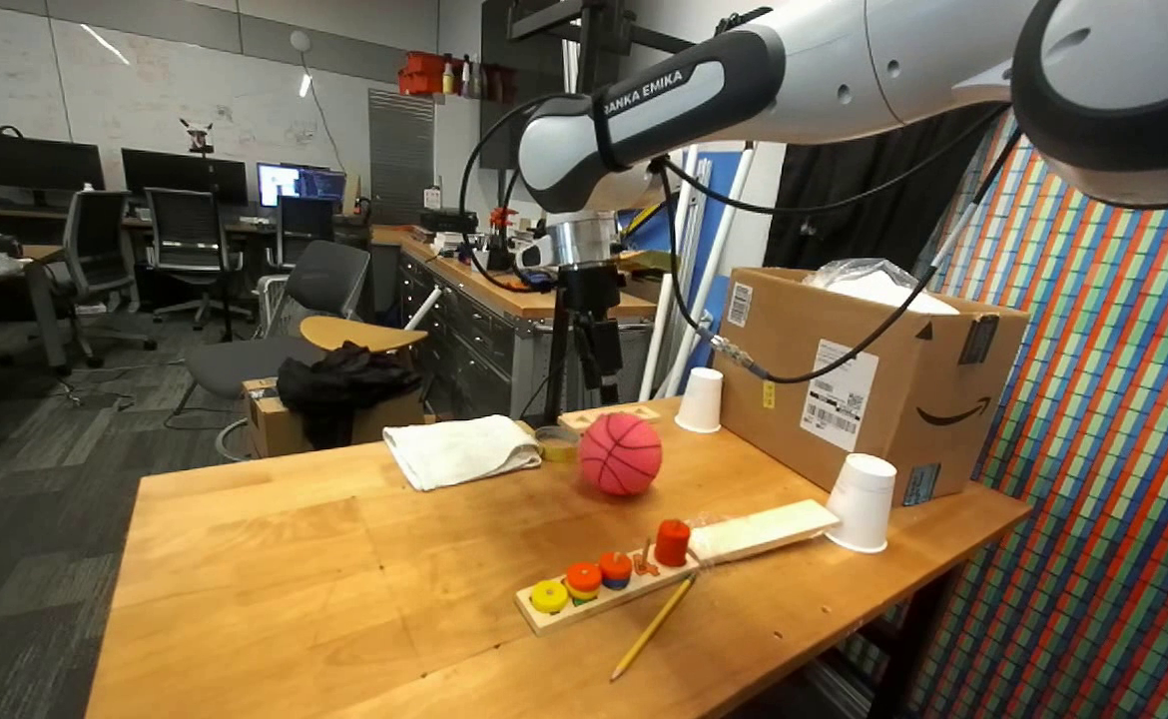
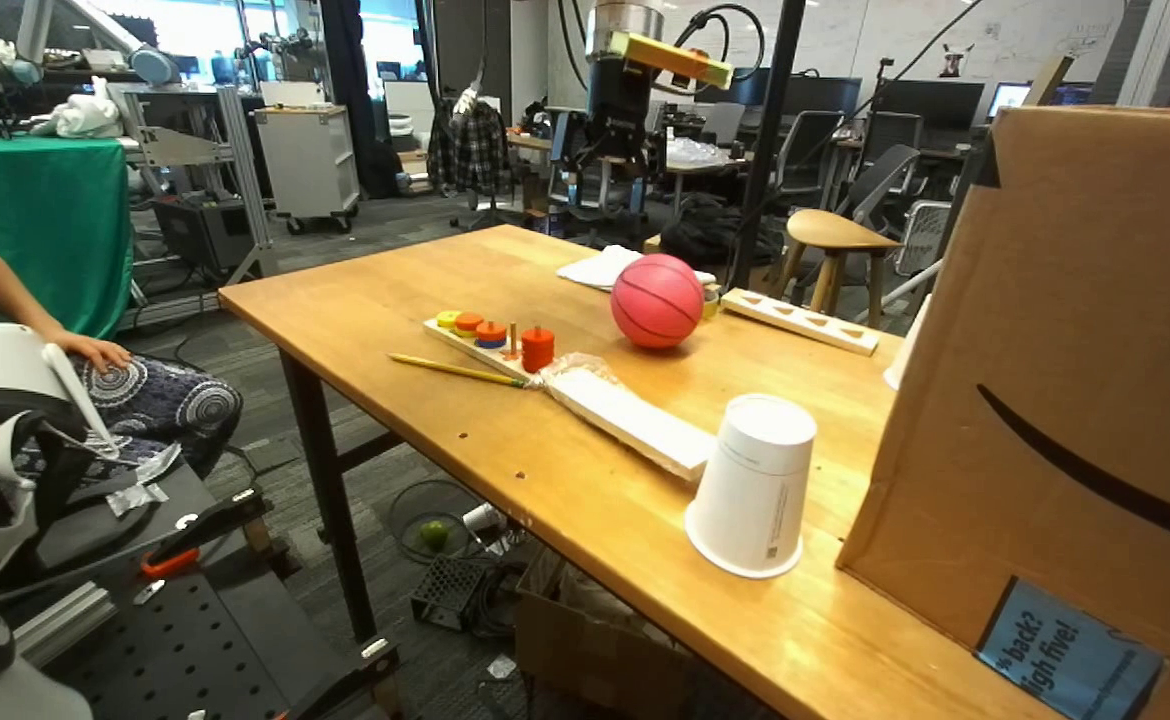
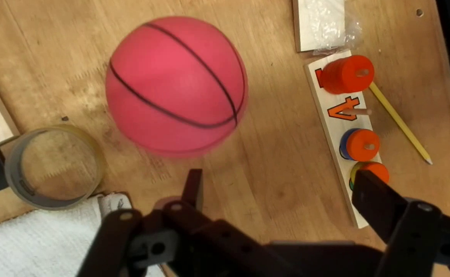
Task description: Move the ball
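Note:
The ball is a pink basketball with black lines point(image 1: 621, 454). It rests on the wooden table and also shows in an exterior view point(image 2: 657, 302) and in the wrist view point(image 3: 177, 86). My gripper point(image 3: 279, 175) is open, with its fingers wide apart and nothing between them. In the wrist view the ball lies above the left finger, off to one side of the gap. In both exterior views the gripper point(image 1: 604, 384) point(image 2: 605, 185) hangs above the table, higher than the ball and apart from it.
A peg board with coloured rings point(image 1: 604, 589), a pencil point(image 1: 652, 629) and a pale plank point(image 1: 769, 529) lie near the ball. A tape roll point(image 3: 54, 167), a white towel point(image 1: 459, 449) and a slotted wooden board point(image 2: 800, 320) lie behind. White cups point(image 2: 750, 490) stand by a cardboard box point(image 1: 824, 369).

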